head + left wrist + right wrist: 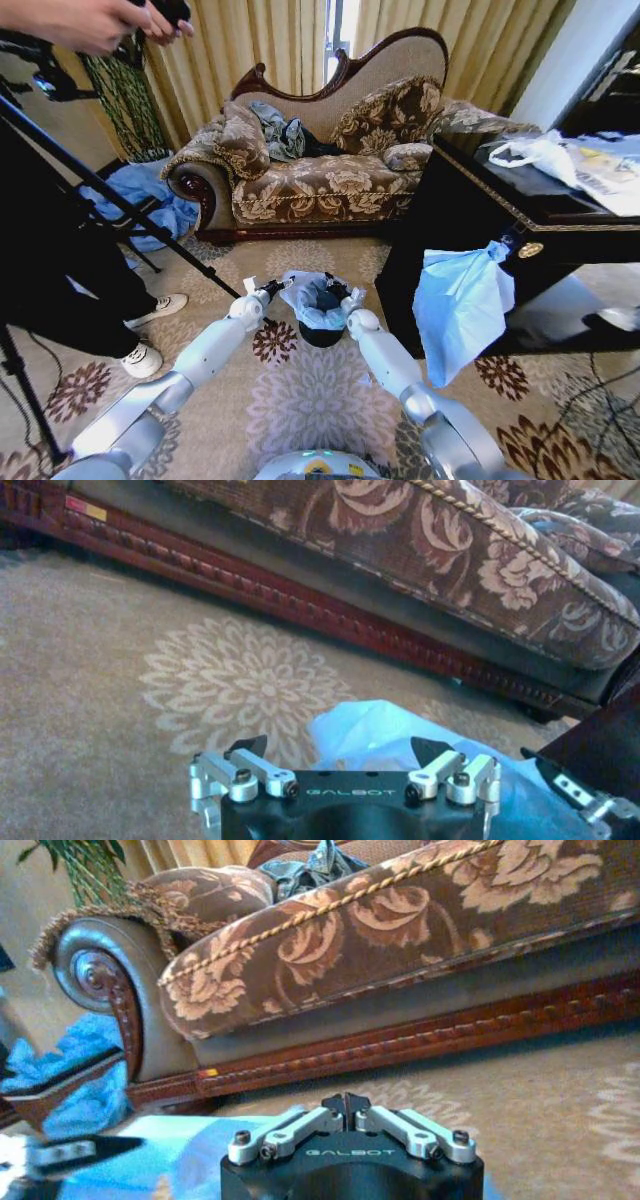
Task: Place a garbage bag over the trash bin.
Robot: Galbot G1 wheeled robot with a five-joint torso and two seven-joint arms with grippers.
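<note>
Fronting sofa, floral-medallion carpet underfoot

Light-blue garbage bag seemingly draped over black trash bin, upright on carpet.

The garbage bag is translucent light blue over the black trash bin. The carpet is beige with pale and brown flower medallions. The far sofa wears brown-and-cream floral upholstery on dark red-brown wood.
</note>
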